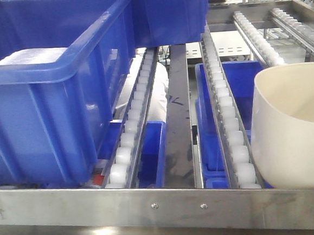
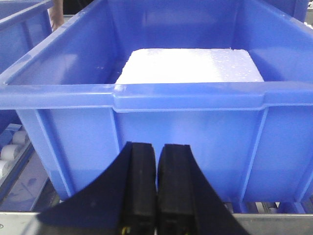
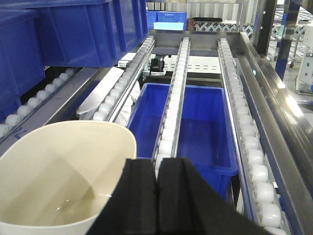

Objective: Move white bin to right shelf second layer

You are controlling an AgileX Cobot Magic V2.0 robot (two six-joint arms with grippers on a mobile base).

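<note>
— Steel front rail (image 1: 169, 206) right up close, two screws in it, and just behind it on the right, the white bin (image 1: 294, 131) is sitting on the right shelf second layer (image 1: 232, 139).

— Is anything holding it?

— No. The right gripper (image 3: 157, 196) has its black pads pressed together on nothing, just beside the bin's rim. The left gripper (image 2: 157, 188) is clenched empty too, facing a blue crate (image 2: 161, 112) with a white foam block (image 2: 188, 66) inside.

— What could go wrong?

— Glossy cream plastic with a rounded base, on a sloped lane of small white rollers (image 1: 226, 117). I'd guess a nudge from that right arm could tip it, or send it sliding against the rail.
</note>
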